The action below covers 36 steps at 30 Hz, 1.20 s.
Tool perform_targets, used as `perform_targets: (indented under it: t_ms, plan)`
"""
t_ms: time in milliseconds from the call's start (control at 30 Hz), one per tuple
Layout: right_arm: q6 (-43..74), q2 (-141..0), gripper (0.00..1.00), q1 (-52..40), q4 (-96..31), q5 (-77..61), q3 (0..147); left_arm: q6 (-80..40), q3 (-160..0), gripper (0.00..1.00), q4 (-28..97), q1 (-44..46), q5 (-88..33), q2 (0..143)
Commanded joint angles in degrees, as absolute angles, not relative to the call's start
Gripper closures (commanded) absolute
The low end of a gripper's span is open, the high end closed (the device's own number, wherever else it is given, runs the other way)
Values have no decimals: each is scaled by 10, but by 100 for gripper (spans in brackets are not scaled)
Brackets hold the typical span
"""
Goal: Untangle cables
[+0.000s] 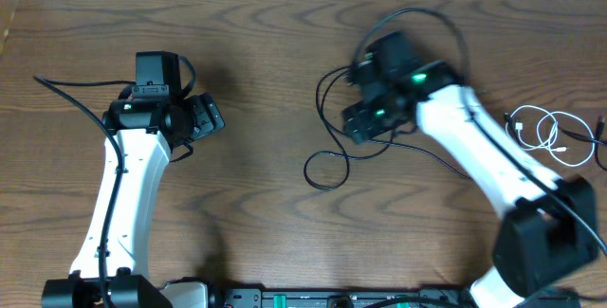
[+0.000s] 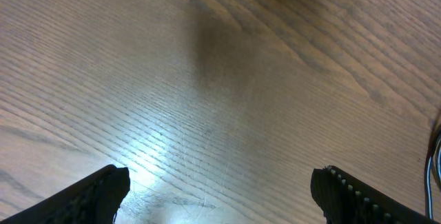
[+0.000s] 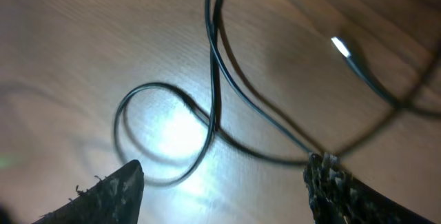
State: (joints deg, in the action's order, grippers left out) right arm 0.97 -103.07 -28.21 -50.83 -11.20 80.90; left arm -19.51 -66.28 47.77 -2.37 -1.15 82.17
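black cables (image 3: 213, 79): thin, glossy, looped, crossing
white cable (image 1: 539, 128): small coil, touching a black cable
table (image 2: 207, 79): grained wood
left gripper (image 2: 219, 196): spread wide, empty
right gripper (image 3: 220, 186): part open, empty

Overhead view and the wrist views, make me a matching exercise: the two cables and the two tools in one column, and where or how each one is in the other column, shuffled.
Column one:
1. white cable
2. black cable
3. left tool
4. right tool

Column two:
A. open over bare table, nothing between its fingers
B. coiled near the right edge
D. looped near the middle
C. open just above a black loop

Pairs: 1-B, 2-D, 3-A, 4-C
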Motion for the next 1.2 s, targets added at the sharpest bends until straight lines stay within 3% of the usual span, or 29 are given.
perform_targets:
  t_ms: [0,500,767,900,1167]
  plan:
    - [-12,-1075,28,-316,-481,-43,804,-196,-666,10,480,-25,-9,820]
    - [19,-1185,30,-384,-407,27,804,-196,-666,10,480,-25,-9,820]
    - [58,-1185,46,-388,-479,-4,804,-196,-666,10,480,-25,-9,820]
    - [58,-1185,39,-388,-514,-28,804,-196,-666,10,480,-25,-9,820]
    - [57,-1185,40,-388,-487,-34,795,-196,-666,10,480,-25,-9,820]
